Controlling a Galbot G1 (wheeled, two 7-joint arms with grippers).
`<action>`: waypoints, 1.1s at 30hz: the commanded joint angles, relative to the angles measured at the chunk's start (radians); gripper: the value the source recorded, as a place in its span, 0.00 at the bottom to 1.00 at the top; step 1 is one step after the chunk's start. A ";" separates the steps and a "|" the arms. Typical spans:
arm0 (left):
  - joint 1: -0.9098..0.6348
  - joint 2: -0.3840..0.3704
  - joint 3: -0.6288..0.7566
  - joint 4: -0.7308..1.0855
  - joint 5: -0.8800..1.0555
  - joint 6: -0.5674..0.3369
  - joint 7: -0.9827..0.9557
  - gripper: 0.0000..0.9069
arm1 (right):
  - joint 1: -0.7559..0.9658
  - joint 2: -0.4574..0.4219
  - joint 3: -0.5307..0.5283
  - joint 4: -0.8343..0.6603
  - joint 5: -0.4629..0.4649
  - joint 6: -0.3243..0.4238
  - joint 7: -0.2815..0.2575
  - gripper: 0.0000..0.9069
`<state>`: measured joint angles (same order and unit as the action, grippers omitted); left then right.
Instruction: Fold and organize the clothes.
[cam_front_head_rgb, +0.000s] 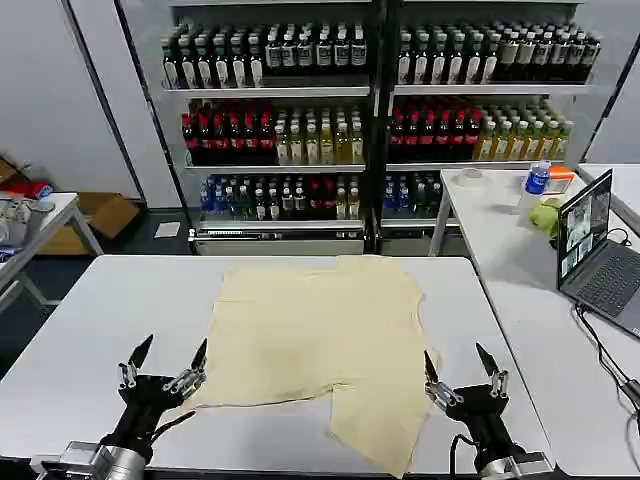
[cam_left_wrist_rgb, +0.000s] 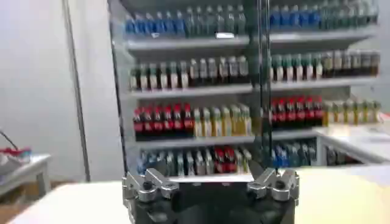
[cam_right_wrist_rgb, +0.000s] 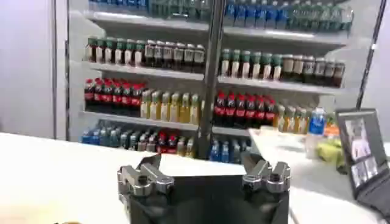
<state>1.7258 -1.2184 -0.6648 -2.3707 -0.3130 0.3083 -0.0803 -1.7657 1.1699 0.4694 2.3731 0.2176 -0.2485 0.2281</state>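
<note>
The clothes, a pale yellow T-shirt (cam_front_head_rgb: 320, 340), lie spread on the white table (cam_front_head_rgb: 120, 310), with one part folded toward the front right corner. My left gripper (cam_front_head_rgb: 172, 351) stands open at the shirt's front left corner, its fingertips spread and holding nothing. My right gripper (cam_front_head_rgb: 458, 360) is open too, just right of the shirt's front right flap. In the left wrist view my left gripper (cam_left_wrist_rgb: 210, 172) shows its jaws wide apart above the table top. In the right wrist view my right gripper (cam_right_wrist_rgb: 204, 167) is likewise spread.
A second white table (cam_front_head_rgb: 520, 280) stands to the right with an open laptop (cam_front_head_rgb: 598, 252), a bright green cloth (cam_front_head_rgb: 546, 215) and a bottle (cam_front_head_rgb: 537, 180). Shelves of drinks (cam_front_head_rgb: 370, 110) fill the back. A cluttered table (cam_front_head_rgb: 30, 225) sits at far left.
</note>
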 joint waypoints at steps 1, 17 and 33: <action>-0.052 0.049 -0.014 0.077 -0.005 0.270 0.040 1.00 | -0.037 -0.014 -0.031 -0.004 0.038 -0.085 0.028 1.00; -0.149 0.092 0.092 0.247 0.024 0.272 0.001 1.00 | -0.039 0.002 -0.237 -0.074 -0.050 -0.204 0.094 1.00; -0.185 0.089 0.123 0.322 0.006 0.273 -0.025 1.00 | -0.018 0.049 -0.354 -0.156 -0.132 -0.210 0.111 1.00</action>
<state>1.5605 -1.1339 -0.5569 -2.1001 -0.2963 0.5680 -0.0944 -1.7822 1.2090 0.1710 2.2466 0.1176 -0.4458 0.3337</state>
